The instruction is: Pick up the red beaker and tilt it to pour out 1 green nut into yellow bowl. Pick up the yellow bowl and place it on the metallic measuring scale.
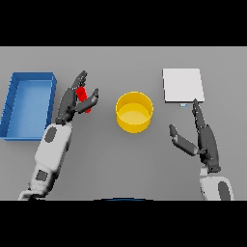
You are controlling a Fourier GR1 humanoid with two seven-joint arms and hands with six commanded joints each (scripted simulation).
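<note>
The left hand (72, 102) is open at the red beaker (84, 99), hiding most of it, left of the yellow bowl (134, 112). The right hand (205, 137) hangs open near the measuring scale (182, 85), no readable markings.

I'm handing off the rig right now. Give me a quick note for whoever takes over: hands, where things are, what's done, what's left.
Left hand: open at the red beaker, left of the yellow bowl.
Right hand: open, idle, just below the scale, holding nothing.
Bowl: mid-table, between the hands; no nut visible inside.
Blue bin: far left.
Done: beaker reached.
Left: pour one nut into the bowl, then set the bowl on the scale.
</note>
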